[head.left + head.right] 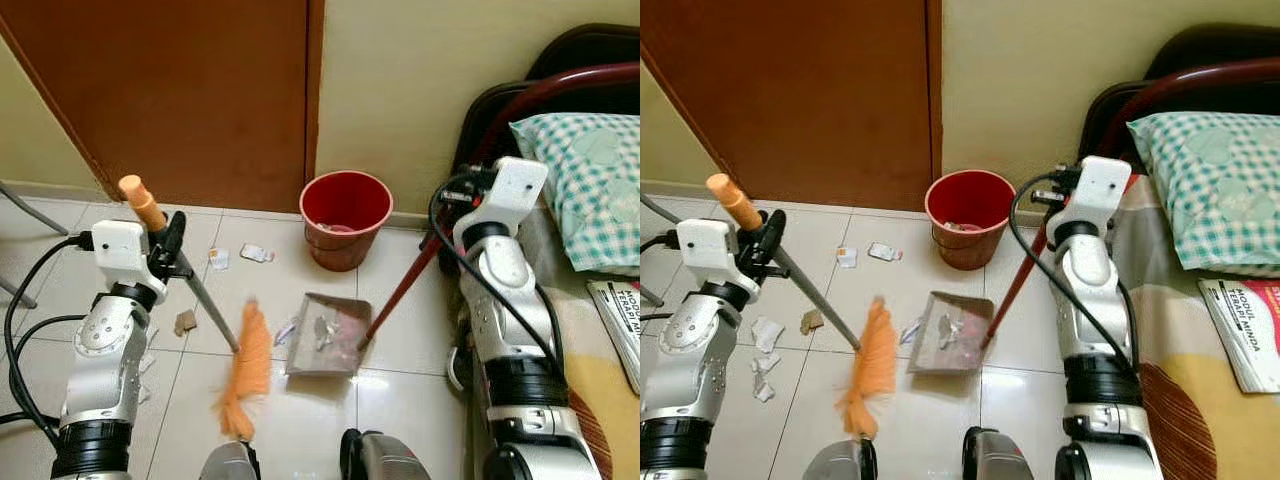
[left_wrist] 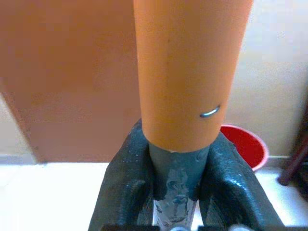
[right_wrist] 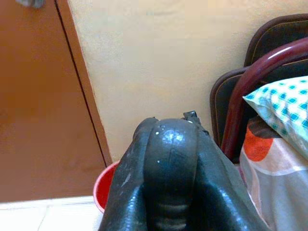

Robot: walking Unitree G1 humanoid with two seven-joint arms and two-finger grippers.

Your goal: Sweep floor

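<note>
My left gripper (image 1: 172, 246) is shut on a broom, its fingers (image 2: 126, 183) clasping the grey shaft just below the orange grip (image 2: 187, 72). The shaft slants down to the blurred orange bristles (image 1: 246, 370) on the tiles. A grey dustpan (image 1: 325, 336) with some litter in it lies flat to the right of the bristles. Its red handle (image 1: 400, 290) rises to my right gripper (image 1: 452, 200), which is shut on the top of it. Paper scraps (image 1: 257, 253) and a brown crumb (image 1: 185, 321) lie on the floor; more white scraps (image 1: 762, 345) sit near my left arm.
A red bucket (image 1: 345, 218) stands against the wall beyond the dustpan, beside a brown door (image 1: 200, 90). At the right is a bed with a chequered pillow (image 1: 590, 190), a dark red frame (image 1: 560, 90) and a booklet (image 1: 622, 322). A grey leg (image 1: 30, 212) crosses the far left.
</note>
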